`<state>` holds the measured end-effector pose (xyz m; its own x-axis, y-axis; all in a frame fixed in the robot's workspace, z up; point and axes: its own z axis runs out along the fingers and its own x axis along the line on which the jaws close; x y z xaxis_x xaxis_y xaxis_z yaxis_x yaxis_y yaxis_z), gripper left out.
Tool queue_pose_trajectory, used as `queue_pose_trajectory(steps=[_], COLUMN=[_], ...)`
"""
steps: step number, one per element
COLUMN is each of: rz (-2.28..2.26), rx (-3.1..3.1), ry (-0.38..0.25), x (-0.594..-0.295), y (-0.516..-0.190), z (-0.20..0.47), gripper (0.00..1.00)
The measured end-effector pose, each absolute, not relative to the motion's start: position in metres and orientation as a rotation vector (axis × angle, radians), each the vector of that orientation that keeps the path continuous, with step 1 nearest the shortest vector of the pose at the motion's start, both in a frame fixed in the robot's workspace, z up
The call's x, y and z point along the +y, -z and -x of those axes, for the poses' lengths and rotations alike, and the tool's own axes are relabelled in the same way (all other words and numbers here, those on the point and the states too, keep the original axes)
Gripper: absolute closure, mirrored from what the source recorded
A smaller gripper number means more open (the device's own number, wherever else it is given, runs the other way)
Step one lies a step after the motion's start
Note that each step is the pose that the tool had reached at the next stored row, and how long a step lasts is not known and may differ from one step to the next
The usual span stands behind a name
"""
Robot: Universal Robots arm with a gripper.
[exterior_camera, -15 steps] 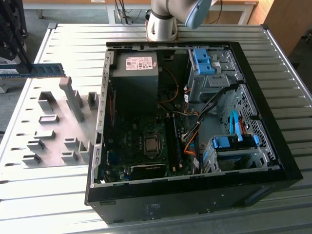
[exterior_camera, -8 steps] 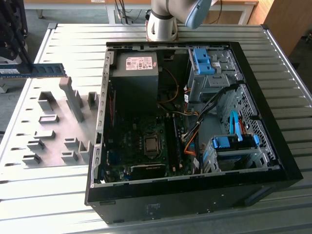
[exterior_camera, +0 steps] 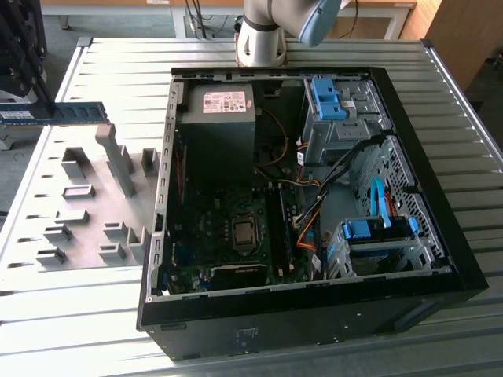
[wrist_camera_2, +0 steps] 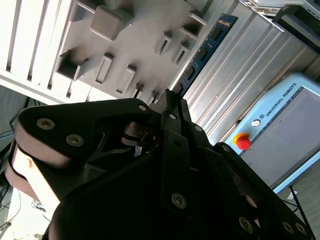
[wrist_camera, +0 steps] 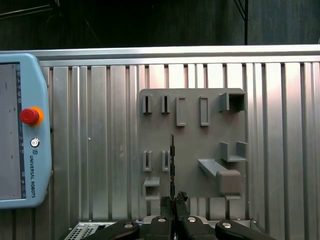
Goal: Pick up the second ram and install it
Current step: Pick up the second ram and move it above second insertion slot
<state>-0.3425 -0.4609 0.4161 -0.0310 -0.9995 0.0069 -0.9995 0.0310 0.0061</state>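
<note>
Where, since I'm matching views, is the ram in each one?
Exterior view: ram at the exterior view's left edge, near the grey plate.
Second wrist view: ram runs out from the gripper's tips.
First wrist view: ram edge-on, a thin line before the plate.
Shared landmark: the plate.

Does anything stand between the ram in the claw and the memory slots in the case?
The claw is shut on the second ram, above the grey fixture plate. Nothing visible stands between it and the memory slots. The case is open on top; nothing visible covers the slots.
</note>
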Motion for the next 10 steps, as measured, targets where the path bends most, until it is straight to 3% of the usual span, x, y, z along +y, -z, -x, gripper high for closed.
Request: queue_pose_trajectory(steps=[10], rz=[-2.180], rx=[-2.249], ry=[-0.001], x=[-0.4609], y=[-0.4161], z=[0.3402], gripper=[0.86])
